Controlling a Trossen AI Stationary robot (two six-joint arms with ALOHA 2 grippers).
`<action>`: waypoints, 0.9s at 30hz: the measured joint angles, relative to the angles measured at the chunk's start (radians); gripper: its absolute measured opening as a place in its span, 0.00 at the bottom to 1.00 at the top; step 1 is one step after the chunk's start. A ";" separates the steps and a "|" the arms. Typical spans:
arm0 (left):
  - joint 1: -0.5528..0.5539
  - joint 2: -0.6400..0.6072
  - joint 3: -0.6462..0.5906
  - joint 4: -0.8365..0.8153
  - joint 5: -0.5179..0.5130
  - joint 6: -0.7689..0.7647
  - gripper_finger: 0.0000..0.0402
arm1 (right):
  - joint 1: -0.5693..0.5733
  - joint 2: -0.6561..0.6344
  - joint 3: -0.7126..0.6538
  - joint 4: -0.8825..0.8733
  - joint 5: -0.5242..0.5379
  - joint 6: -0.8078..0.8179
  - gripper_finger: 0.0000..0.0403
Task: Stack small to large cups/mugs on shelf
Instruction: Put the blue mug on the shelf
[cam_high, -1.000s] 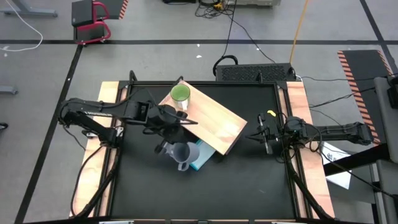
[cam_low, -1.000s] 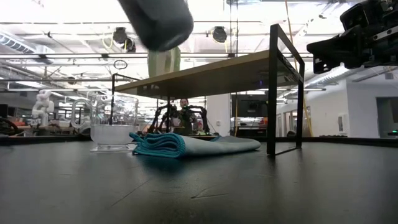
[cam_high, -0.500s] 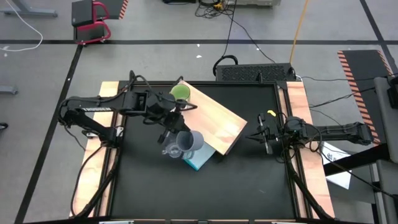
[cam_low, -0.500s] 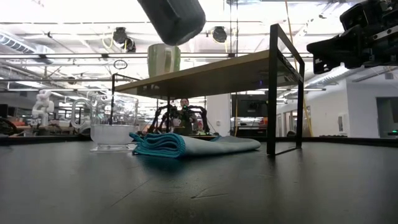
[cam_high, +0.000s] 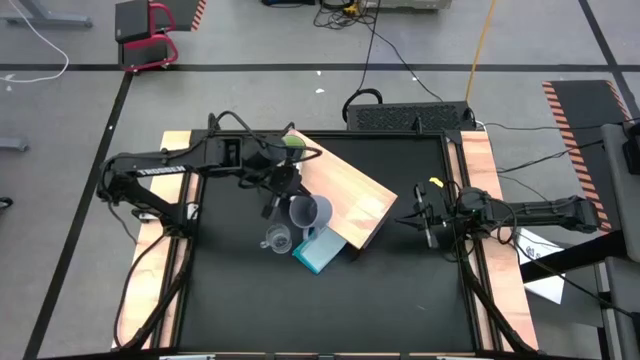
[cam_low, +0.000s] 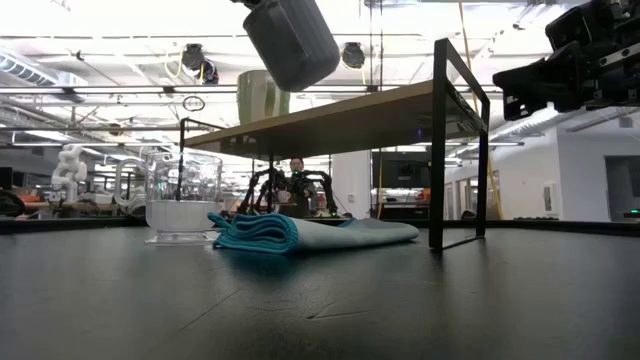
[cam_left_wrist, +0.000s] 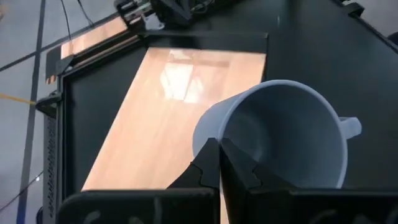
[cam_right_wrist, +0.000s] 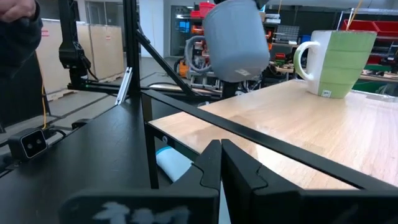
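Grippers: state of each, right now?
Left gripper: shut on the rim of the grey-blue ceramic mug, held in the air by the light wooden shelf.
Right gripper: shut, empty.

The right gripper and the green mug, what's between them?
In the right wrist view, the shelf's dark frame bar, then bare board, lies between the shut right gripper and the green mug; the grey mug hangs off to one side.

Count: 3 drinking vessels, 1 shelf, 1 cloth, 2 arms showing.
Showing up: one lime-green ceramic mug with white handle (cam_right_wrist: 341, 63), one grey-blue handled mug (cam_high: 307, 213), one small clear glass cup (cam_high: 278, 240), one light wooden board shelf on thin dark legs (cam_high: 350, 195), one folded light-blue cloth (cam_low: 300, 233), two dark grippers: left (cam_left_wrist: 219, 163), right (cam_high: 424, 222).
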 joint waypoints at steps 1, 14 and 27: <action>0.006 0.001 0.006 -0.004 0.000 0.000 0.00 | 0.000 0.000 0.000 0.000 0.000 -0.001 0.00; 0.122 0.121 0.294 -0.174 0.002 0.033 0.00 | 0.000 0.000 0.000 0.002 0.000 0.011 0.00; 0.129 0.488 0.787 -0.510 0.011 0.017 0.00 | 0.000 0.016 0.000 0.002 0.000 0.011 0.00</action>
